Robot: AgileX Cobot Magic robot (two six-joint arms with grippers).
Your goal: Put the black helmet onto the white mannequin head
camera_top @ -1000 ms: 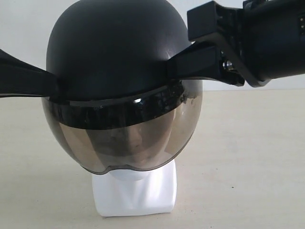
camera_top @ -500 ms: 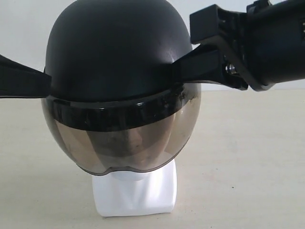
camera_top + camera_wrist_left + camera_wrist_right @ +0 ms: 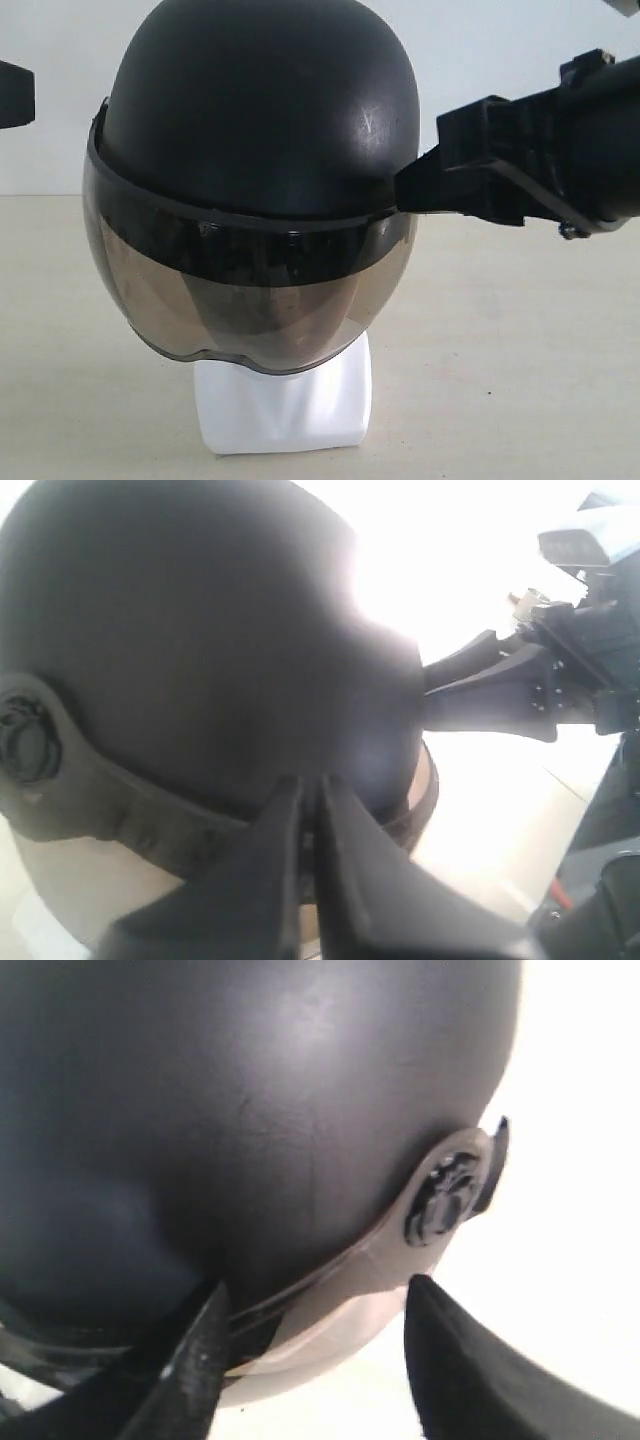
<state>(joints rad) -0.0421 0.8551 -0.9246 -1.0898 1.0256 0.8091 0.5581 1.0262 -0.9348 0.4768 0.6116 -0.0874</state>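
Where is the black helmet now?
In the exterior view the black helmet sits left of centre on the white mannequin head, covering its face; the jaws of the right arm are beside it.

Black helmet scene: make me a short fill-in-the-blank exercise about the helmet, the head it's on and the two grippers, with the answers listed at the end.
1. The mannequin head under the black helmet is ___ in colour.
2. The helmet's smoky visor hangs in front of the mannequin's ___.
3. In the right wrist view, the jaws of the right gripper stand ___.
4. In the left wrist view, the jaws of the left gripper are ___.

Missing words: white; face; open; shut
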